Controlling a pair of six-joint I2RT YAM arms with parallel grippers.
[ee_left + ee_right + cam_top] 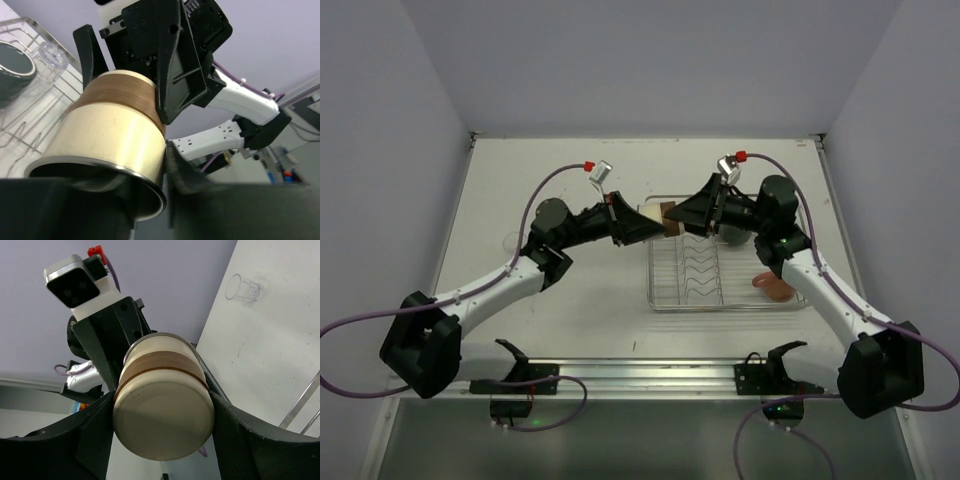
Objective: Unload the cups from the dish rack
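Observation:
The cream cup with a brown band [663, 217] hangs in the air over the left end of the dish rack [720, 308], lying on its side between both grippers. My right gripper [684, 218] is shut on its base end; its fingers press both sides of the cup [162, 410]. My left gripper [642, 226] is shut on the cup's rim [110, 145], one finger inside and one finger [187, 172] outside the wall. A dark grey mug [732, 236] stands in the rack, partly hidden under my right arm. A salmon-pink cup [772, 287] sits at the rack's right end.
A clear tumbler [512, 240] stands on the table left of my left arm; it also shows in the right wrist view [245, 290]. Another clear tumbler [52, 55] shows by the rack's wires [30, 125] next to the mug [12, 70]. Walls close in the table on three sides.

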